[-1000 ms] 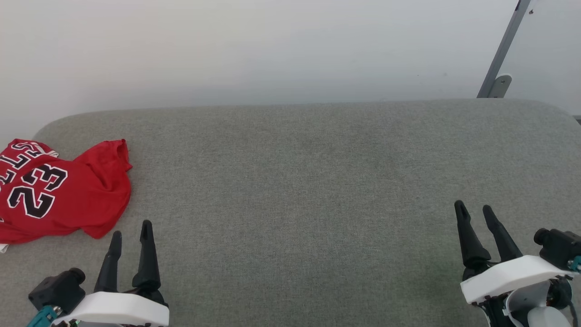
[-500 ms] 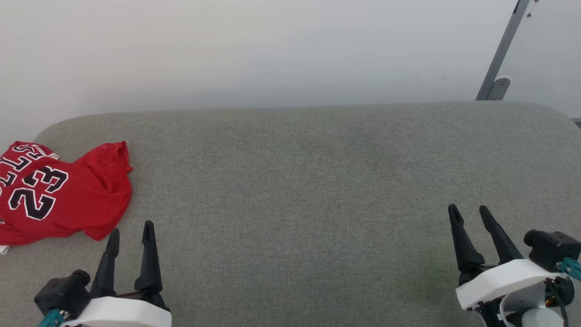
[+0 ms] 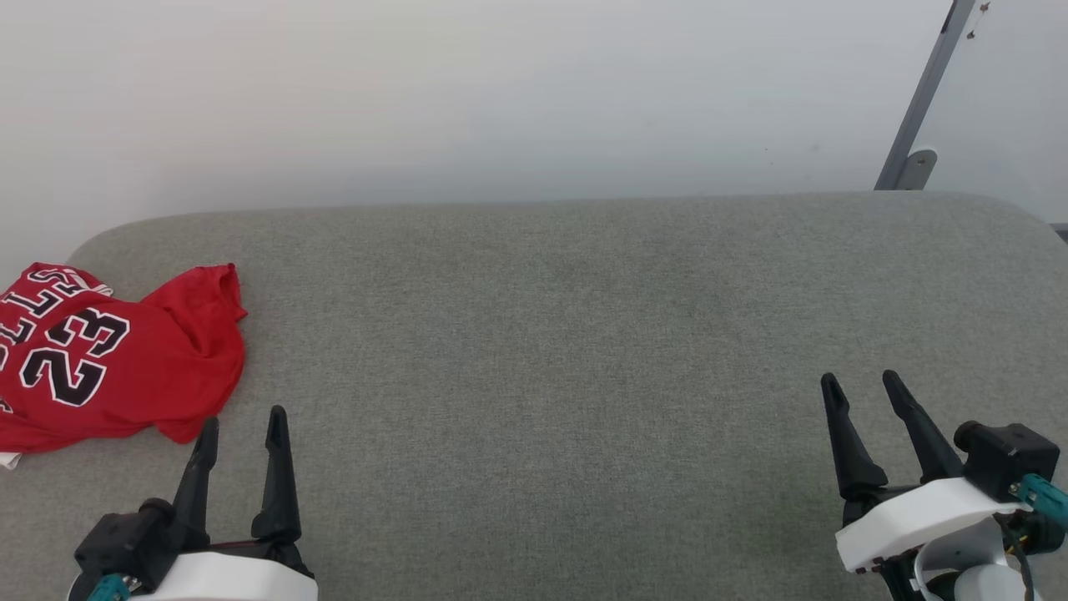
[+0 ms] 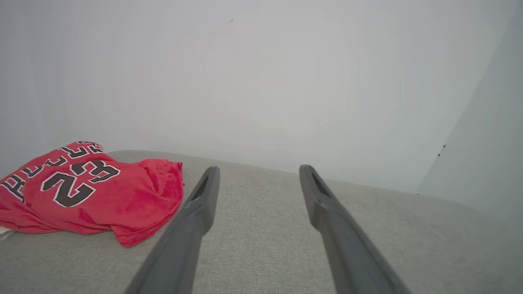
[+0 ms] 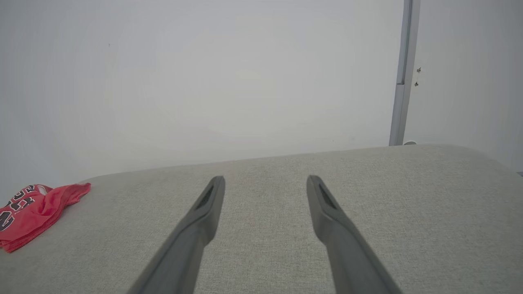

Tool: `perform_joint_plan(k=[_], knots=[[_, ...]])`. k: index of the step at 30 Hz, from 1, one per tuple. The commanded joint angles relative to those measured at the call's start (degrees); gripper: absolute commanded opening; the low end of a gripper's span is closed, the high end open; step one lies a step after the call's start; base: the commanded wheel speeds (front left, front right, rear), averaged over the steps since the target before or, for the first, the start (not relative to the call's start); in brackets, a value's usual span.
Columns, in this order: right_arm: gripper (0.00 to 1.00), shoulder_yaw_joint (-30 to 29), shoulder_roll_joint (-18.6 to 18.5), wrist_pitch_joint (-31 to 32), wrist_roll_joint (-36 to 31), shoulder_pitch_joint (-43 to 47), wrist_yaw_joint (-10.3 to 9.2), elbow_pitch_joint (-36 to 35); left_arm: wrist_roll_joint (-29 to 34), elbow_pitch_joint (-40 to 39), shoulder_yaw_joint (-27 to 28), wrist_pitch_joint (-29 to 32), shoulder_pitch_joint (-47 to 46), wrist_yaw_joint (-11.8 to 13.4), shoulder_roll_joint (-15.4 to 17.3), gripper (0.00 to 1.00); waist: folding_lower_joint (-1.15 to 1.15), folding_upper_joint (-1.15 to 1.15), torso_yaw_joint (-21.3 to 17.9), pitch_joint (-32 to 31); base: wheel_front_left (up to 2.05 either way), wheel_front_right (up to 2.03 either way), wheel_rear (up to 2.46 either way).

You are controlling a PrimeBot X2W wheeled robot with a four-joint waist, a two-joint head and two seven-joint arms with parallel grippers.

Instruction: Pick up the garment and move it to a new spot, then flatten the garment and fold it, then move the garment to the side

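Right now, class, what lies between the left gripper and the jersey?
Only a narrow strip of bare grey cushion, seen best in the left wrist view. The left gripper is open and clear of the jersey.

Ok, the garment (image 3: 125, 367): bright red, black "23" & lettering w/ white outlines, a sliver of white at the bottom edge. The surface (image 3: 542, 334) is grey w/ a greenish tint, fine heathered weave, no print. The left hand (image 3: 243, 417) has black fingers on a white shell. The right hand (image 3: 859, 378) is the same, plus a teal plug (image 3: 1043, 494). The wall (image 3: 417, 100) is plain off-white, the post (image 3: 922, 92) grey.
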Motion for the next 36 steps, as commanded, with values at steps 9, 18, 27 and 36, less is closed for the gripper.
perform_joint_plan(k=[9, 18, 27, 36], knots=[[1.00, 0.4, -0.7, -1.1, -4.0, 0.7, 0.00, -0.7, 4.7, -0.7, 0.0, -1.3, 1.0, -0.7, 0.4, 1.00, 0.00, 0.00, 0.3, -0.2, 0.00, 0.00, 0.00], [1.00, 0.9, -1.0, -1.4, -6.8, 0.8, 0.00, -1.3, 6.4, 0.0, -0.8, -2.1, 1.0, -1.3, 1.3, 1.00, 0.00, 0.00, 1.0, -0.6, 0.00, 0.00, 0.00], [1.00, 1.2, -0.8, -1.2, -7.2, 0.9, 0.00, -1.5, 5.0, 0.8, -0.9, -2.1, 0.5, -1.7, 1.9, 1.00, 0.00, 0.00, 1.9, -0.9, 0.00, 0.00, 0.00], [1.00, 4.5, -1.0, -0.9, -6.5, -0.5, 0.00, -1.6, 3.2, 1.7, 1.2, -1.0, -0.4, 0.3, 2.0, 1.00, 0.00, 0.00, 4.7, -1.1, 0.00, 0.00, 0.00]])
